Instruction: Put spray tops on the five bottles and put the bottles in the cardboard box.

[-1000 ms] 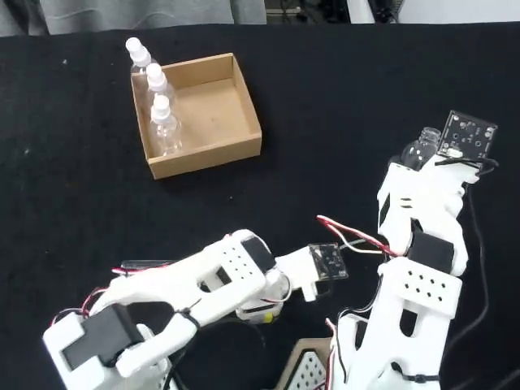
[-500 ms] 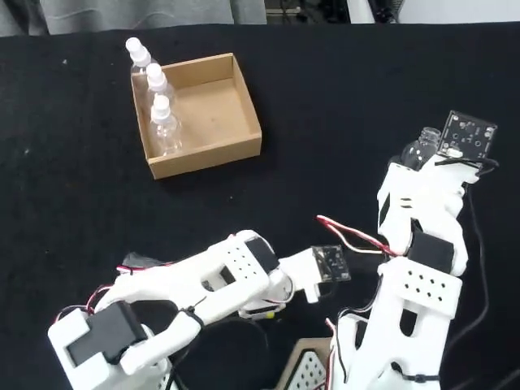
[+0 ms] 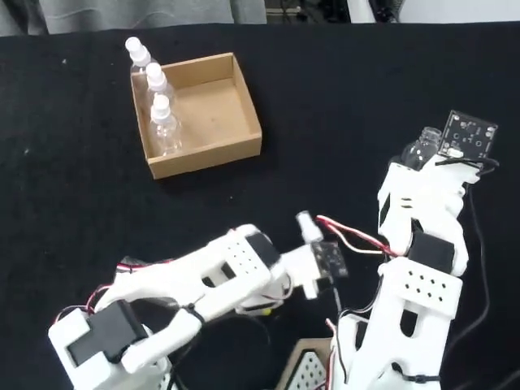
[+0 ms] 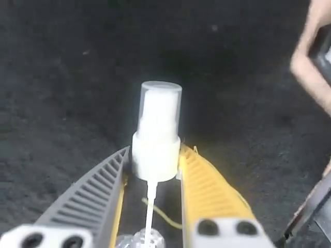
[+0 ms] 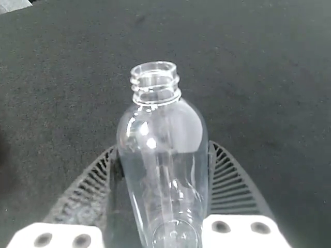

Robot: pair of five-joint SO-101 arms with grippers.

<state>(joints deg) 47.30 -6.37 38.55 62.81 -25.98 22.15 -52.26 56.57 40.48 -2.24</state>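
In the high view, the cardboard box (image 3: 248,110) stands at the far left with three capped bottles (image 3: 162,118) along its left wall; the left arm (image 3: 219,280) carries a spray top (image 3: 306,223) near the middle of the table, well apart from the uncapped bottle (image 3: 422,146) that the right arm (image 3: 422,236) holds to the right.

In the left wrist view, the left gripper (image 4: 155,151) is clamped on the top's collar, and the dip tube (image 4: 150,204) hangs between the jaws; the tube should probably enter the neck first, so the top needs lining up straight over it before it goes down.

In the right wrist view, the right gripper (image 5: 161,151) is closed around the bottle's body, with the threaded neck (image 5: 155,85) open and clear of the fingers; holding it steady should let the collar seat squarely rather than cross-thread.
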